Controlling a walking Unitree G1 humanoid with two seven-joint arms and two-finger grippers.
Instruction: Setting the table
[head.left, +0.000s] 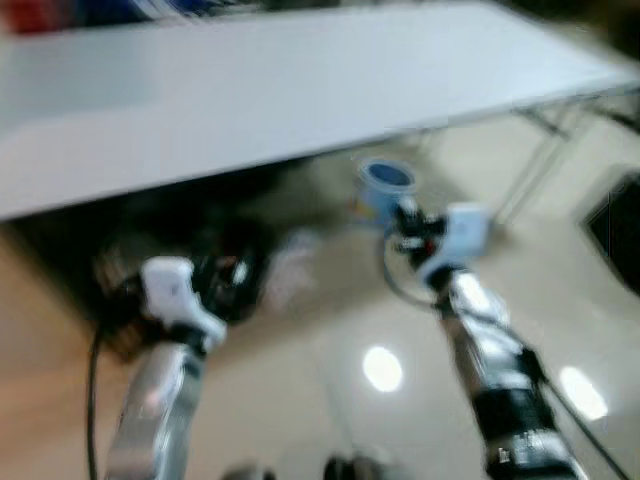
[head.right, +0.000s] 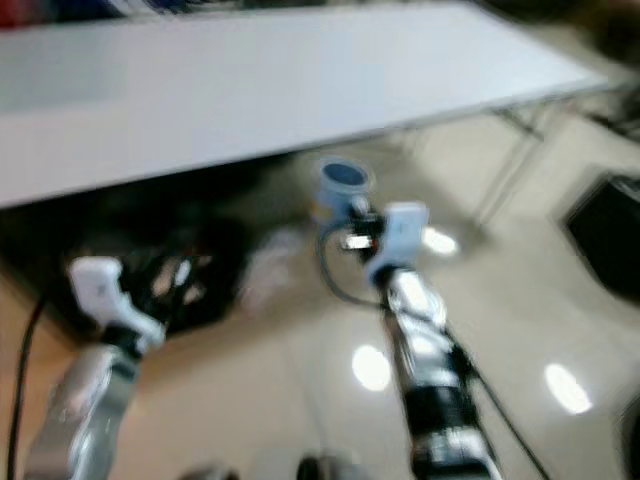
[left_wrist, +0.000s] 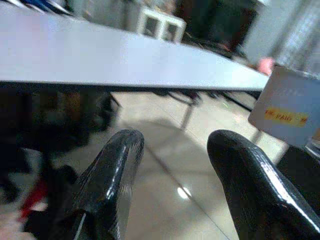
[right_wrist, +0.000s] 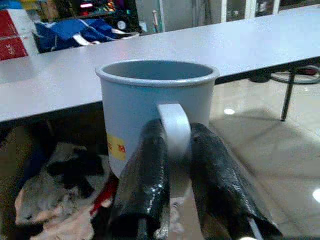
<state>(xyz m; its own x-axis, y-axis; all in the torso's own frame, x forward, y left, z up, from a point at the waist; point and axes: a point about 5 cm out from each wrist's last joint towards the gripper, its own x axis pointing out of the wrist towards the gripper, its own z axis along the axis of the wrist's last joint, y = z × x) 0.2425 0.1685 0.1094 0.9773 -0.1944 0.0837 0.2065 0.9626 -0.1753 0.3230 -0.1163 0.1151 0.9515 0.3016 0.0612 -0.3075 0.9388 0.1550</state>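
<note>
White table (head.left: 250, 100) stretched across at twelve o'clock over glossy tiled floor (head.left: 330, 400). Right gripper (right_wrist: 172, 150) jaws pinched a blue mug (right_wrist: 150, 105) by its handle; left gripper (left_wrist: 175, 165) jaws were spread.

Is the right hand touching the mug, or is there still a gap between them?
Touching. In the right wrist view, the right hand has its two black fingers pressed on both sides of the handle of the mug, with no gap visible.
</note>
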